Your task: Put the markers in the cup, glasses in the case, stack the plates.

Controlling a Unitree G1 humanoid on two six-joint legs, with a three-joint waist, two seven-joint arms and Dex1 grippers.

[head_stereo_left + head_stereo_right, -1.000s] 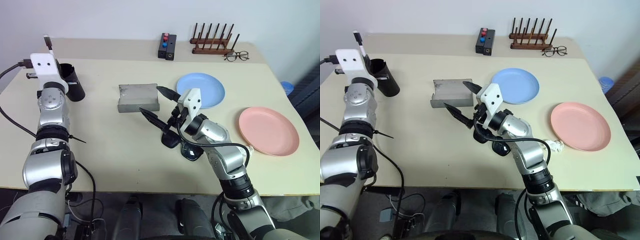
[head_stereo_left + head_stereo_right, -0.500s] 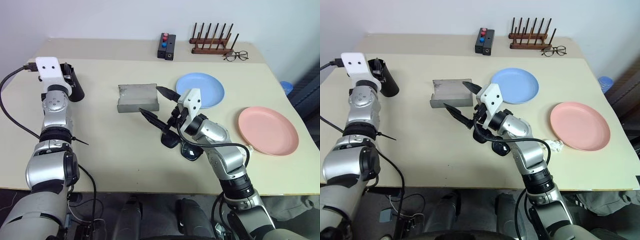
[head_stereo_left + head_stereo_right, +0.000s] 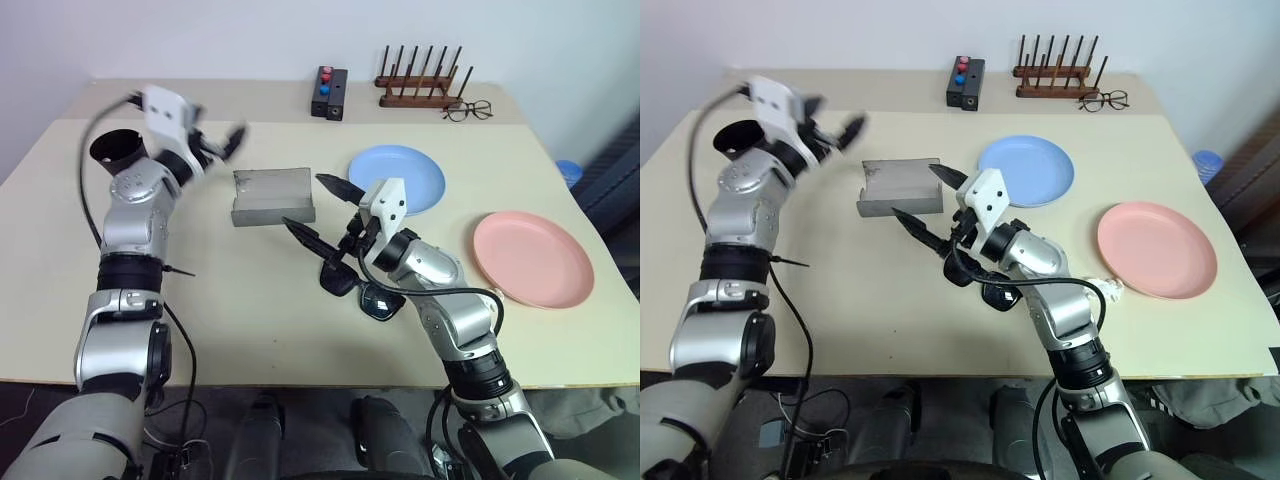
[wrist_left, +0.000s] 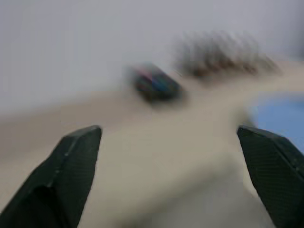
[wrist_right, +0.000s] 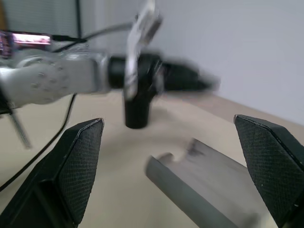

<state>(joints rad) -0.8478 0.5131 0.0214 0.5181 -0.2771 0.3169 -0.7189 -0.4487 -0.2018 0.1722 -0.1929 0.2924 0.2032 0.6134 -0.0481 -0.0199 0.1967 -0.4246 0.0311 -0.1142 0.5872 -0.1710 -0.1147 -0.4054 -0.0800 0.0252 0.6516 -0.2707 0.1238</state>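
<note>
Nearest on the beige tabletop (image 3: 230, 290), the black-framed sunglasses (image 3: 362, 292) lie just under the right arm. Above and slightly beyond them hangs the right end effector (image 3: 318, 208), its two black fingers spread wide with nothing between them, pointing toward the grey case (image 3: 272, 194). The case lies open, near the middle of the tabletop. To the right, the pink plate (image 3: 533, 259) sits near the tabletop's right edge, and the light blue plate (image 3: 397, 180) lies farther back, apart from it and just right of the case. Left of the case, the left end effector (image 3: 222, 143) is held above the tabletop, blurred, its fingers wide apart and empty. Beyond it to the left stands the black cup (image 3: 117, 149). At the far edge are a black button box (image 3: 329, 92), a wooden rack (image 3: 423, 82) and wire-framed spectacles (image 3: 468, 110).
</note>
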